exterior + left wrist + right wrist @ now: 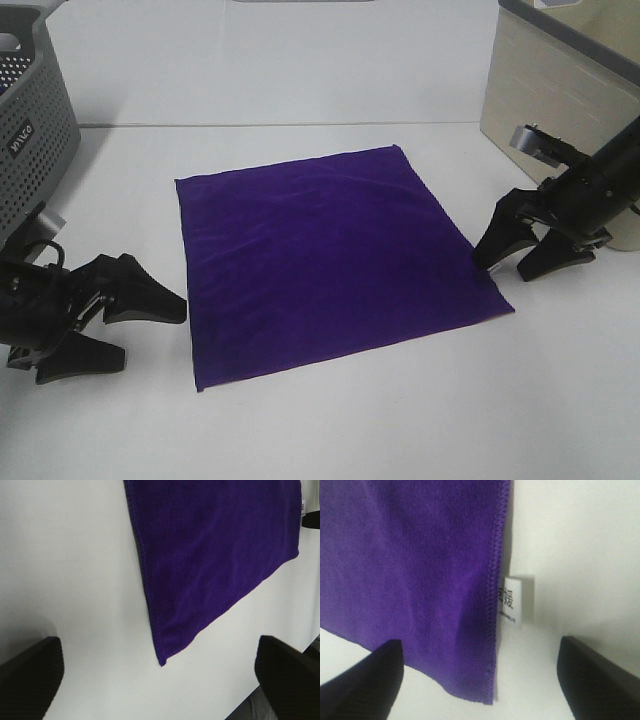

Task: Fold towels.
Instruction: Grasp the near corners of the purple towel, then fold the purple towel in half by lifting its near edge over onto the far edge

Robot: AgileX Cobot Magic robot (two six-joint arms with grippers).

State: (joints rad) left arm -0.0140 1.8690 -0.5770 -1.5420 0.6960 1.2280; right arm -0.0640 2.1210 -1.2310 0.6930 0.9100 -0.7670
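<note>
The deep purple towel (325,260) lies spread flat as one square in the middle of the white table. My left gripper (120,325) is open and empty, just off the towel's left edge near its front left corner (162,661). My right gripper (520,260) is open and empty at the towel's right edge. In the right wrist view the towel (410,565) and its small white tag (512,601) lie between my fingers (360,685). In the left wrist view the towel (215,555) runs away from me.
A grey perforated basket (30,130) stands at the far left. A beige box with a dark lid (560,90) stands at the back right, behind my right arm. The white table (400,420) reaches to the front edge.
</note>
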